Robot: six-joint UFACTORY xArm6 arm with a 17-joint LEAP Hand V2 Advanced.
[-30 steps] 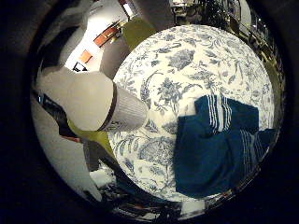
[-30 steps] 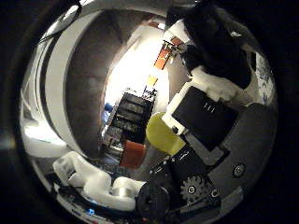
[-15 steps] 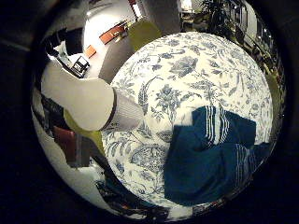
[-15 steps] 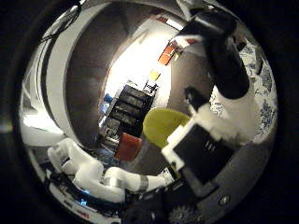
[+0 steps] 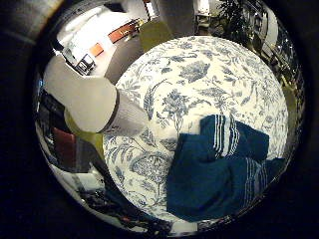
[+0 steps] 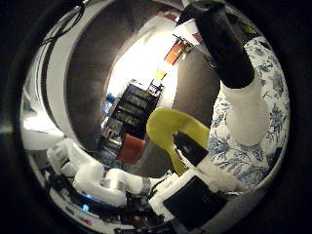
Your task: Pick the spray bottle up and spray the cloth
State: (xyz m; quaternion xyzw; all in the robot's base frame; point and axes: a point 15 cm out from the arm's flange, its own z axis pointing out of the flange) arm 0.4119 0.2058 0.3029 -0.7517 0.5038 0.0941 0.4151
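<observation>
My hand (image 6: 214,165) hovers over the floral worktop (image 5: 199,84), fingers loosely extended, holding nothing. The white spray bottle (image 5: 94,104) stands near its edge, close beside the crumpled blue cloth (image 5: 224,174).

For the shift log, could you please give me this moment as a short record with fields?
surface: round table with blue floral cloth cover
cloth: dark teal striped cloth, crumpled, lying on the table
spray bottle: white body, black top, close to the palm
hand: white and black fingers beside the bottle
chair: yellow-green chair beside the table
</observation>
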